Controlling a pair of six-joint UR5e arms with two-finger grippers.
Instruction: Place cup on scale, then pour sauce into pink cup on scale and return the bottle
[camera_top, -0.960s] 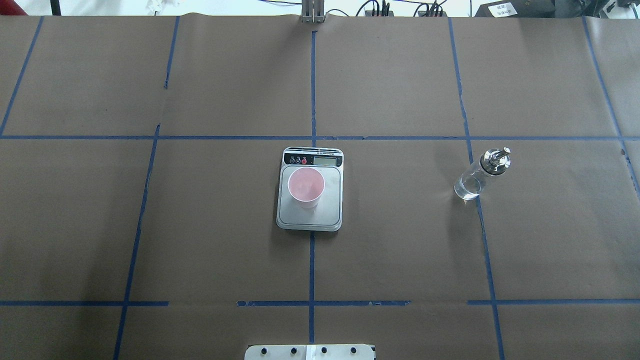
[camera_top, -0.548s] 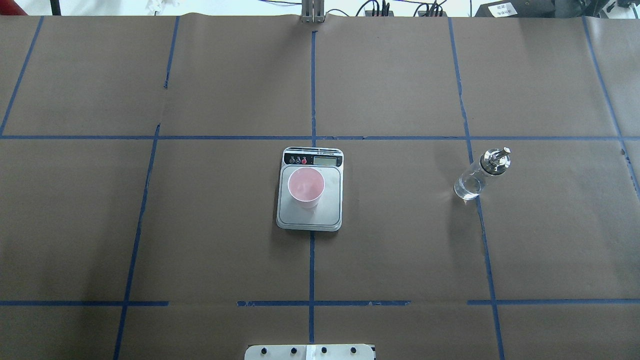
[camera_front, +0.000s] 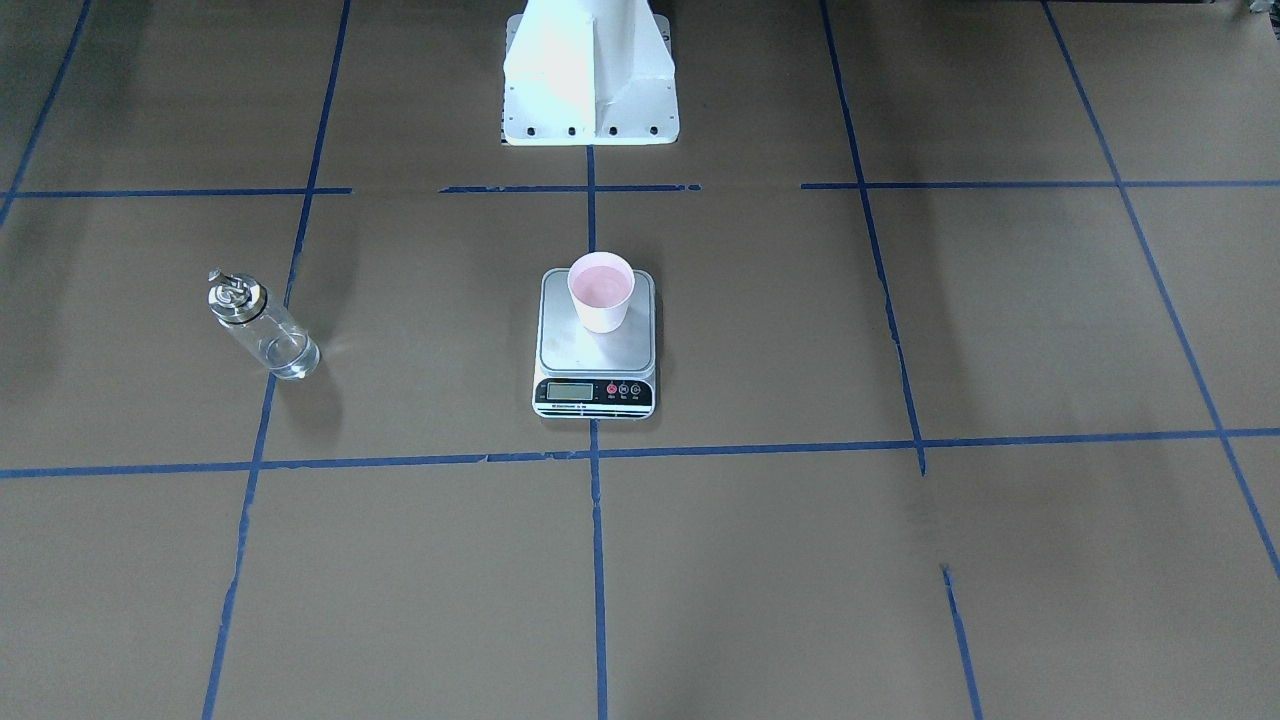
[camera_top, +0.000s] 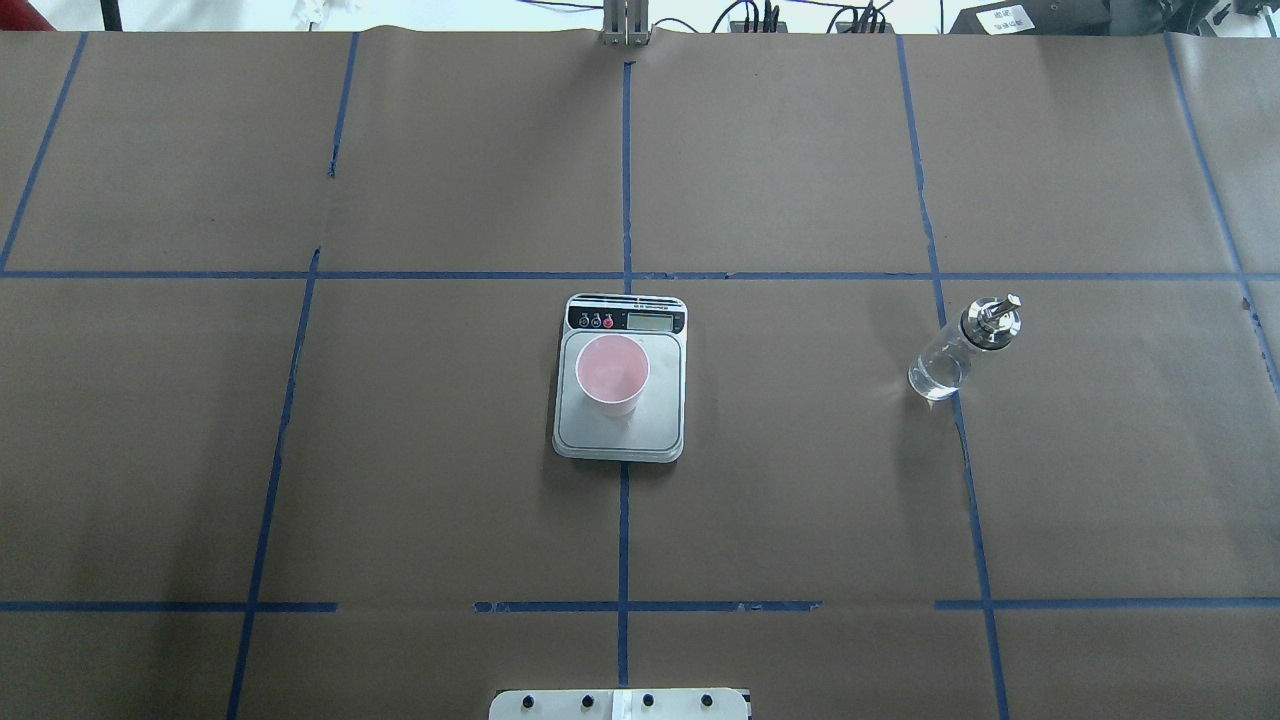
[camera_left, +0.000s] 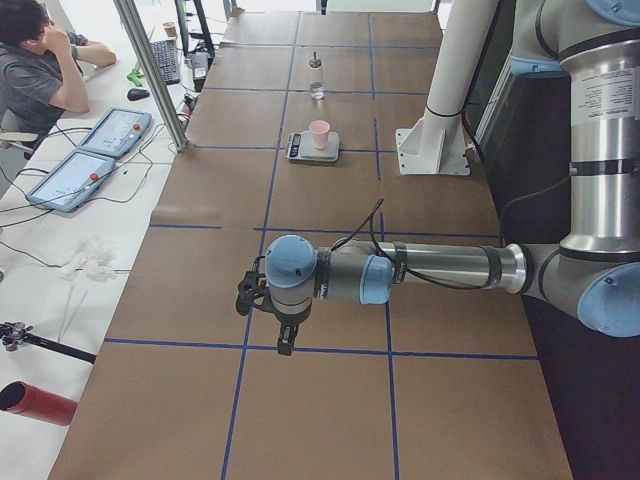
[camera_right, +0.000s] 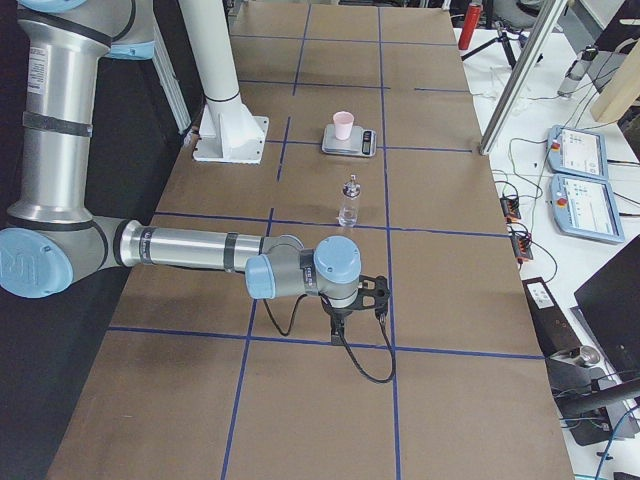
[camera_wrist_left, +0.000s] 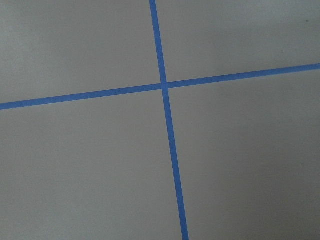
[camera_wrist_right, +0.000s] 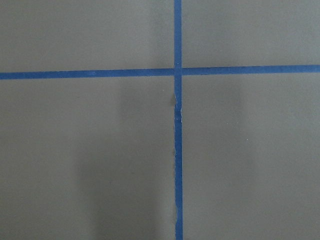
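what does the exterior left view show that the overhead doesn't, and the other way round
Only exterior left: the left arm low over the table, a seated person, two tablets. Only overhead: the red button and display on the scale. Both: the cup on the scale, the bottle standing apart, blue tape lines.

The near left arm (camera_left: 430, 268) stretches low across the bench (camera_left: 330, 420). Its gripper (camera_left: 285, 345) points down over a blue tape line (camera_left: 200, 345), and how wide it stands is unclear. Far along, the cup (camera_left: 319, 133) stands on the scale (camera_left: 300, 153), with the bottle (camera_left: 316, 78) upright beyond. A person (camera_left: 35, 75) sits at the far left.
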